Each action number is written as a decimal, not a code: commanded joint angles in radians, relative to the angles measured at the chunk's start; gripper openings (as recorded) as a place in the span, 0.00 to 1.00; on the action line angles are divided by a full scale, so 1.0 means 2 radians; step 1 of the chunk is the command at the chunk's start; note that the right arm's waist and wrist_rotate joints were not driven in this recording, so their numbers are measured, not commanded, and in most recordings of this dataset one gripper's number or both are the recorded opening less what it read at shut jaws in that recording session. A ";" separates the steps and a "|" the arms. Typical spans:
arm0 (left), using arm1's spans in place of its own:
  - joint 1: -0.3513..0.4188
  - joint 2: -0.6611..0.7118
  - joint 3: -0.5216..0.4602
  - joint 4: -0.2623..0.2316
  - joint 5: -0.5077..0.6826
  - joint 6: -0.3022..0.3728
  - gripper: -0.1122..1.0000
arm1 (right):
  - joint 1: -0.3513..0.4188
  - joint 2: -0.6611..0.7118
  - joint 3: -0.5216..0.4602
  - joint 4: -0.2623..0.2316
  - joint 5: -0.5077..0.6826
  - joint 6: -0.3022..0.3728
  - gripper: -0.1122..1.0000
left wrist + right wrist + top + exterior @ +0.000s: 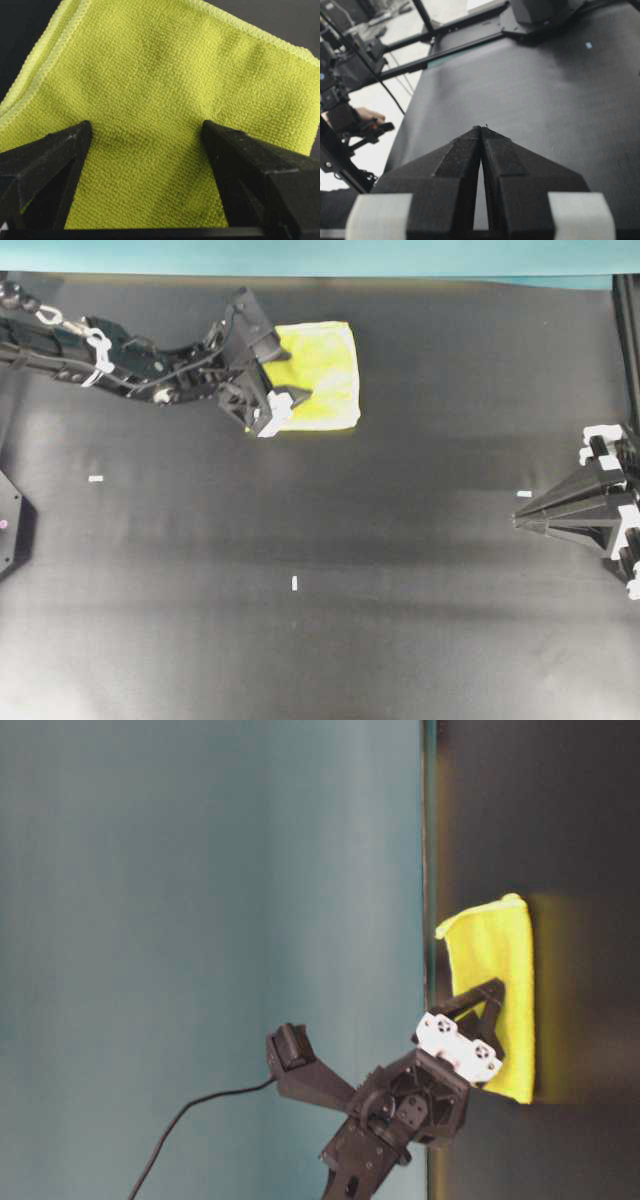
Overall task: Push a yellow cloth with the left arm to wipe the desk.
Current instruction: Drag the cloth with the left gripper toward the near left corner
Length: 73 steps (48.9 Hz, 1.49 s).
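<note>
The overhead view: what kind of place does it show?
Probably a robot lab workbench. A matte black desk with small white tape marks carries two black jointed arms, and the open left gripper rests on a pale yellow folded cloth.

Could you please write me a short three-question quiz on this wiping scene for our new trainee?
1. True or false: the left gripper has its jaws spread wide over the yellow cloth.
2. How do the right gripper's fingertips stand? A) together B) wide apart C) closed on the cloth
3. Fill in: in the overhead view the cloth lies near the desk's ____ edge, by the teal border strip.

Key:
1. True; in the left wrist view both fingers rest on the fabric, apart.
2. A
3. top
</note>
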 commanded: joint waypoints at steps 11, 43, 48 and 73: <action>-0.060 -0.028 0.053 0.002 -0.005 -0.002 0.88 | 0.000 0.002 -0.003 0.001 -0.002 0.000 0.10; -0.216 -0.091 0.170 0.002 -0.011 -0.052 0.88 | -0.001 0.002 -0.003 0.001 -0.006 0.000 0.10; -0.240 -0.092 0.175 0.002 -0.010 -0.059 0.88 | 0.000 0.002 -0.003 0.001 -0.007 -0.001 0.10; -0.367 -0.114 0.183 0.002 0.089 -0.090 0.88 | 0.000 0.002 -0.003 0.001 -0.006 0.000 0.10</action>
